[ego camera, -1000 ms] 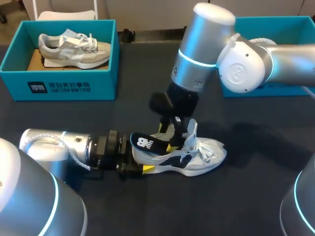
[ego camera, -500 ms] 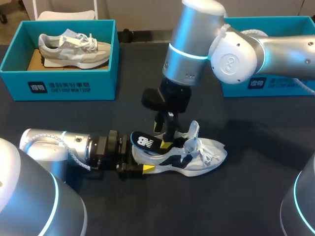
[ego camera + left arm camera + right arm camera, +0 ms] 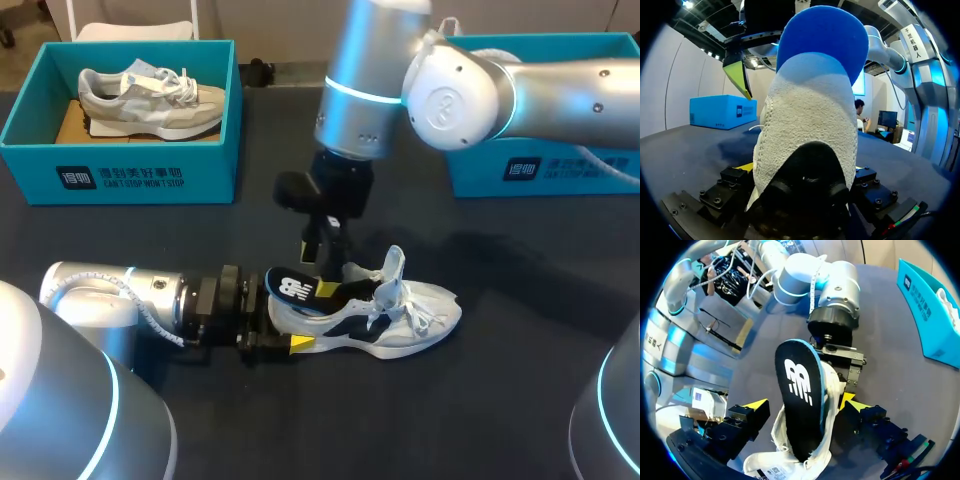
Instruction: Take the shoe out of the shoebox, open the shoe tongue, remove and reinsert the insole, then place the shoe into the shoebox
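A white and navy shoe point(image 3: 400, 320) lies on its sole on the dark table, toe to the right. A dark blue insole point(image 3: 293, 290) with a white logo sticks up out of the heel, its front end inside the shoe. My left gripper point(image 3: 288, 323) is shut on the heel from both sides; in its wrist view the heel point(image 3: 805, 120) fills the space between the fingers, with the insole point(image 3: 825, 35) above. My right gripper point(image 3: 322, 252) hangs open just above the insole, touching nothing. Its wrist view looks down on the insole point(image 3: 800, 385) and the shoe point(image 3: 785, 465).
A teal shoebox point(image 3: 130, 175) at the back left holds a grey shoe point(image 3: 150, 95). A second teal box point(image 3: 560, 170) stands at the back right, partly behind my right arm. Bare table lies in front of and to the right of the shoe.
My right gripper has lifted from the shoe's opening and moved up and to the left, leaving the insole sticking out. The left arm and the shoe have stayed put.
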Robot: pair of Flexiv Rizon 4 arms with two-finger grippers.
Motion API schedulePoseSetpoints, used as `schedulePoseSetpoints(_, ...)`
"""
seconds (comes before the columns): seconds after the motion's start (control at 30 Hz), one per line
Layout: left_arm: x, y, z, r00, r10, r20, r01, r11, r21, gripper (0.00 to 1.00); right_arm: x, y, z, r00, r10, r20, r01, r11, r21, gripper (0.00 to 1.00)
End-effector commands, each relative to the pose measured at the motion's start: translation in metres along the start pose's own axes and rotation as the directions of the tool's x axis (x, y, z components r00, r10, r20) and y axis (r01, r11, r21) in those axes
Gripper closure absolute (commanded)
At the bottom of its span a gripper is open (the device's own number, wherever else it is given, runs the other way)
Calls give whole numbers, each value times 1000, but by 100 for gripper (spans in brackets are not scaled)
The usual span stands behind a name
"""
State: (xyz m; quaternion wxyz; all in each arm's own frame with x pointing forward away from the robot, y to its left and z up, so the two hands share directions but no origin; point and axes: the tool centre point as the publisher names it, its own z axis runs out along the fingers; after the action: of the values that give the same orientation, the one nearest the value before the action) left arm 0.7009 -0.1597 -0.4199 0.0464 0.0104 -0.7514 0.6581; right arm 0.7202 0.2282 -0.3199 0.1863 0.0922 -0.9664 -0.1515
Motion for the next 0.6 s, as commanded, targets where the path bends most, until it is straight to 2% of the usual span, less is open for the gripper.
schedulePoseSetpoints(0.03, 1, 0, 1, 1000, 0, 3, 0, 1000, 0, 100, 0, 0, 0, 1000, 1, 0, -1, 1000, 2, 0)
schedulePoseSetpoints(0.13, 1, 0, 1, 1000, 0, 3, 0, 1000, 0, 100, 2, 3, -5, 1000, 0, -26, 0, 1000, -10, 0)
schedulePoseSetpoints(0.33, 1, 0, 1, 1000, 0, 3, 0, 1000, 0, 100, -1, 5, -19, 987, 58, -149, -58, 998, 7, 0)
schedulePoseSetpoints(0.6, 1, 0, 1, 1000, 0, 3, 0, 1000, 0, 100, -13, 8, -11, 958, 89, -274, -93, 996, -2, 0)
